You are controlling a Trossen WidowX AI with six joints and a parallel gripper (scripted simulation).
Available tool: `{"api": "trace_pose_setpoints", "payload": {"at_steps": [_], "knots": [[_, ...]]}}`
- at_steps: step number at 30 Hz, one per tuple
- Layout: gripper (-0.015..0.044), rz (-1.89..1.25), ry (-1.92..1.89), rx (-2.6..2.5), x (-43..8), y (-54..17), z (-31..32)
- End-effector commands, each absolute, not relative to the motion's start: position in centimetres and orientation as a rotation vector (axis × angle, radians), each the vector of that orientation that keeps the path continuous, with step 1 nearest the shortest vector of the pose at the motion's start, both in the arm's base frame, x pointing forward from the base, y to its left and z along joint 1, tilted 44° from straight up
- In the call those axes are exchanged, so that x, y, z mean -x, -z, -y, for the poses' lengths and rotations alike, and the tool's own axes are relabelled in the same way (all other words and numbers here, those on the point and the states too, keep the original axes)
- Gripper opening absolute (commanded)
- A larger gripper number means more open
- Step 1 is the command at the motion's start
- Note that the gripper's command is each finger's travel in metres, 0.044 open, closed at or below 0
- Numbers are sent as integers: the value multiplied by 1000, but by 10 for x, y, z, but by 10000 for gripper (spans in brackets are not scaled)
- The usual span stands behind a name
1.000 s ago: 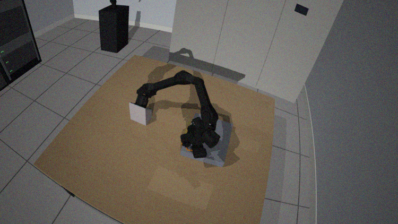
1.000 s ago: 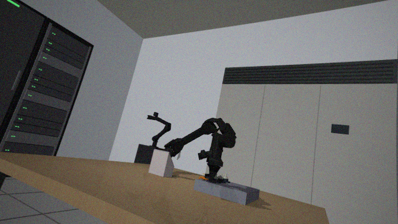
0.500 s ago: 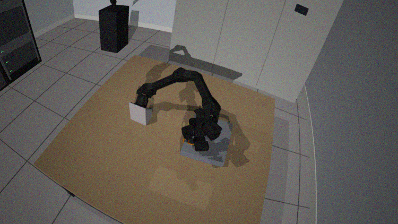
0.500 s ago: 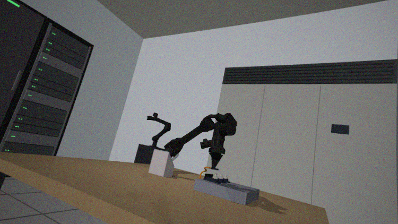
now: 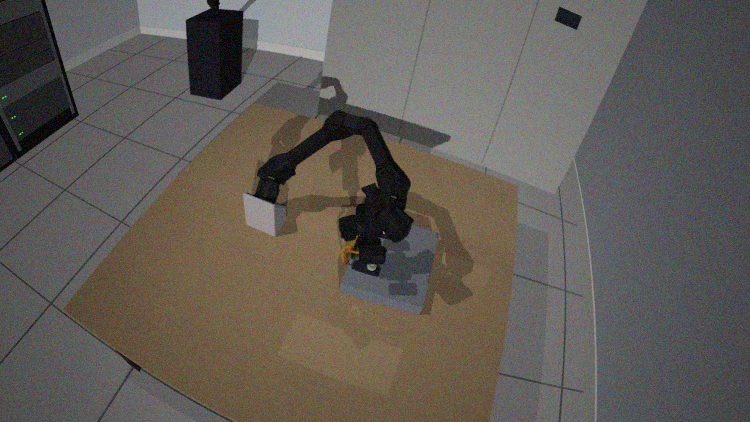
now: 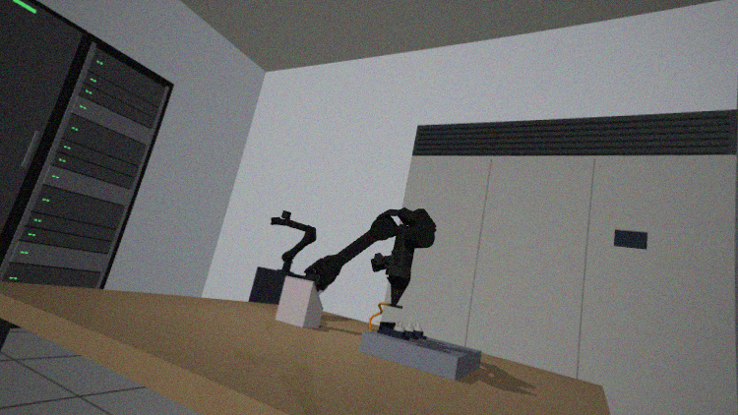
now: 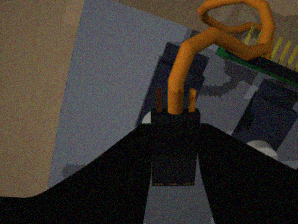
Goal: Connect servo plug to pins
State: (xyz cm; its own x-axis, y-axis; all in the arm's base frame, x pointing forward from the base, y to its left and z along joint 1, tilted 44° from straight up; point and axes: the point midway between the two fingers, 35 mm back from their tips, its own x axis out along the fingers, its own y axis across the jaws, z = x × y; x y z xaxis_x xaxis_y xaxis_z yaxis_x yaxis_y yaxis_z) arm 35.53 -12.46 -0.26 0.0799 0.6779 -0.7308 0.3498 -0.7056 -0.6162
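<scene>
My gripper (image 6: 396, 302) (image 7: 174, 133) is shut on the black plug (image 7: 173, 167) and holds it above the grey holder (image 5: 377, 300) (image 6: 407, 359) (image 7: 95, 85). In the wrist view the plug's end with small gold marks points down the picture. The orange lead (image 5: 344, 254) (image 6: 375, 316) (image 7: 183, 55) leaves its other end and loops toward the pins, between a brown and an orange wire stub. Yellowish pins (image 7: 285, 52) stand out beside a green strip (image 7: 231, 55) at the upper right. The coloured band and dot cannot be made out. The top view hides the plug behind the arm.
Dark blue servos (image 7: 172, 67) (image 7: 267, 107) with white round tops sit in the holder, one just below and behind the plug. The arm's pale base block (image 5: 260, 214) (image 6: 295, 301) stands on the wooden table (image 5: 220, 293) (image 6: 216, 350).
</scene>
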Motion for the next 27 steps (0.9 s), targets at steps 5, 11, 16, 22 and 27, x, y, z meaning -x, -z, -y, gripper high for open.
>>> {"api": "trace_pose_setpoints", "payload": {"at_steps": [5,11,16,22,27], "knots": [[0,958,-1673,2036,-336,-14,108],[0,908,-1680,2002,-320,-25,95],[0,867,-1685,1974,-306,-32,84],[0,818,-1691,1940,-288,-40,70],[0,777,-1694,1911,-272,-45,58]]}}
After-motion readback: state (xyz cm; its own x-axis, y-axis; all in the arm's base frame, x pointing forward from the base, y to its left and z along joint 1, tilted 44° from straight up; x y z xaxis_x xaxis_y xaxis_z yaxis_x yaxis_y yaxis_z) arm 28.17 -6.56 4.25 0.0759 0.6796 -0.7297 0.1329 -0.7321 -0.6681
